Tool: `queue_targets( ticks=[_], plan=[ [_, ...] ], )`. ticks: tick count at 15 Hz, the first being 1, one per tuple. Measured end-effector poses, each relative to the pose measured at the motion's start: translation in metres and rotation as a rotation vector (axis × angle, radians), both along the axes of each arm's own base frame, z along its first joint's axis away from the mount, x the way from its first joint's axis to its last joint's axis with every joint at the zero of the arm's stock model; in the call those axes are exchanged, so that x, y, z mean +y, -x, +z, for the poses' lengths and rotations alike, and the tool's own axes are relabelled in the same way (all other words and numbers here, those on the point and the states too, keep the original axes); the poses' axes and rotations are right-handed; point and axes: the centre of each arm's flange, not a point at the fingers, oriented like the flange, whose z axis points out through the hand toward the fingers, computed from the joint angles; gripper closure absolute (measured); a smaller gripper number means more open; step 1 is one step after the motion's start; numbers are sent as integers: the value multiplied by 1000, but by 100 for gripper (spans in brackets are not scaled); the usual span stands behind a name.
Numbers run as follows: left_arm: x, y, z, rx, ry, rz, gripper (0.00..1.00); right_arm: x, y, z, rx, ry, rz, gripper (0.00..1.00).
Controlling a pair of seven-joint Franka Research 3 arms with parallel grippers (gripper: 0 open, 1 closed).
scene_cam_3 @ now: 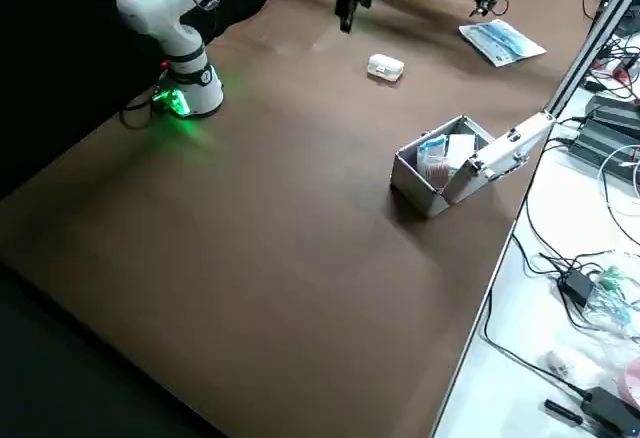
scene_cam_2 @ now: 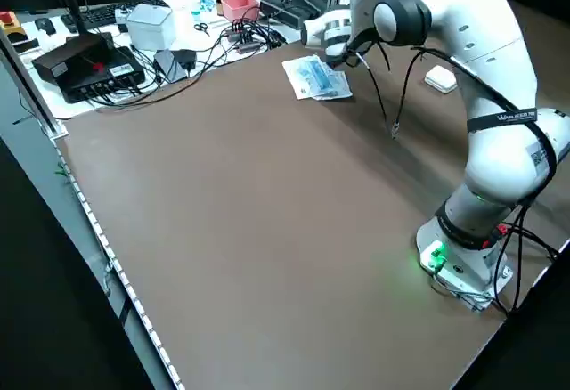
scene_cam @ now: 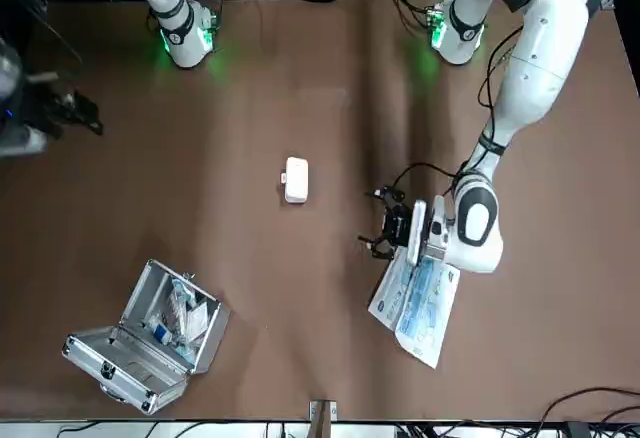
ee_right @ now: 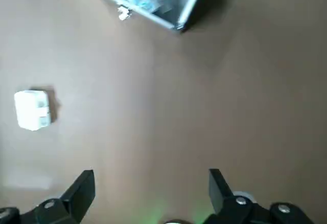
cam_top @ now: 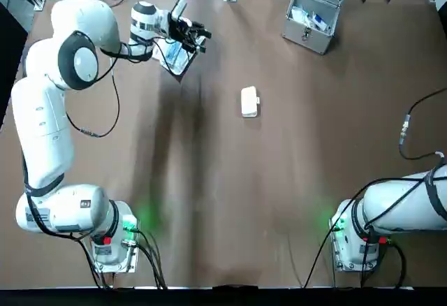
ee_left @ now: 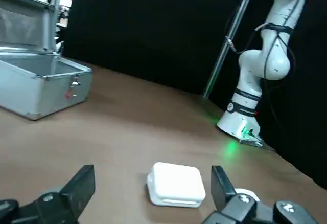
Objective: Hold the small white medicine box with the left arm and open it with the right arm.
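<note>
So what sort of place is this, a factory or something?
Probably a robotics research lab: two white robot arms fixed to a brown table, a side bench crowded with cables and electronics, and test props like a small white medicine box.

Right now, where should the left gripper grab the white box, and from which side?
Probably from the robot's left, the left gripper pinching its two short ends. The box lies flat on bare table, and its tab faces the robot's right, free for the right arm.

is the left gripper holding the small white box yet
No, the small white box lies untouched, well apart from the left gripper.
</note>
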Motion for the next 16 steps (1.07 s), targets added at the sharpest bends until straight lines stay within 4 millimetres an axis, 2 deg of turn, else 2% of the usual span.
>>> queue_targets(
  ticks=[2, 3, 4, 6, 11, 14, 16],
  plan=[
    [-23, 11, -11, 3, 4, -19, 0, 8, -13, -37, 66, -69, -9, 2],
    [-47, 19, -17, -5, -7, -13, 0, 13, -25, -71, 126, -101, -14, 2],
    [-56, 23, -19, -17, -12, -16, 0, 14, -29, -87, 149, -110, -17, 3],
    [-73, 30, -26, -75, -32, -17, 0, 17, -38, -112, 178, -122, -22, 2],
    [-103, 55, -74, -248, -24, -38, 0, 25, -53, -169, 240, -184, -49, 3],
    [-119, 70, -94, -282, -4, -71, 0, 43, -59, -209, 285, -185, -32, 3],
    [-127, 76, -102, -282, -6, -82, 0, 59, -58, -227, 314, -180, -8, 3]
  ],
)
